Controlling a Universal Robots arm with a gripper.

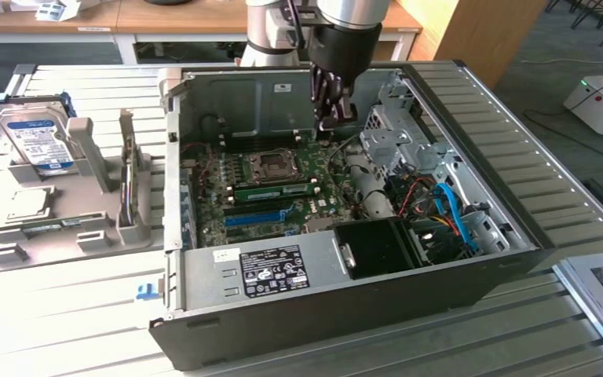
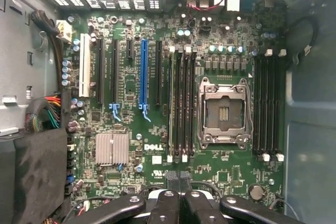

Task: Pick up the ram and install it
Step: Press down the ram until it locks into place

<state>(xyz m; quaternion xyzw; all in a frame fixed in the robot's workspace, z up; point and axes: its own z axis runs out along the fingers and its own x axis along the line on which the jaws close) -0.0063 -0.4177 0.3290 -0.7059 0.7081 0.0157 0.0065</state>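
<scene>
**Exterior view.** The computer case [image 1: 312, 314] lies open on the counter [image 1: 71, 314]. The ram [image 1: 275, 189] stands on edge in a slot of the motherboard [image 1: 317, 206], between the processor socket [image 1: 272, 165] and the blue slot [image 1: 254, 218]. It appears to be seated. Its long axis runs parallel to the blue slot, from the exterior view's left to its right, and its broad green face shows dark chips. The hand [image 1: 335, 118] hangs above the board near the case's rear wall, well apart from the ram. You can see its fingers drawn together with nothing between them.

**Wrist view.** You look straight down on the board. The ram [image 2: 172, 103] shows edge-on as a thin pale-green line beside the black memory slots [image 2: 185, 103], on their side away from the processor socket [image 2: 224, 111] and toward the blue slot [image 2: 143, 72]. Its length lies parallel to all of these. The hand [image 2: 178, 203] is fully closed and empty, and its dark fingers [image 2: 165, 205] meet at the tips.

**Handling.** Judge the ram to be light, stiff, thin and easily damaged. Its chips and contact edge should not be squeezed. The safest hold is across the two flat faces near the middle of the upper edge, square to the long axis so that it does not twist.
</scene>
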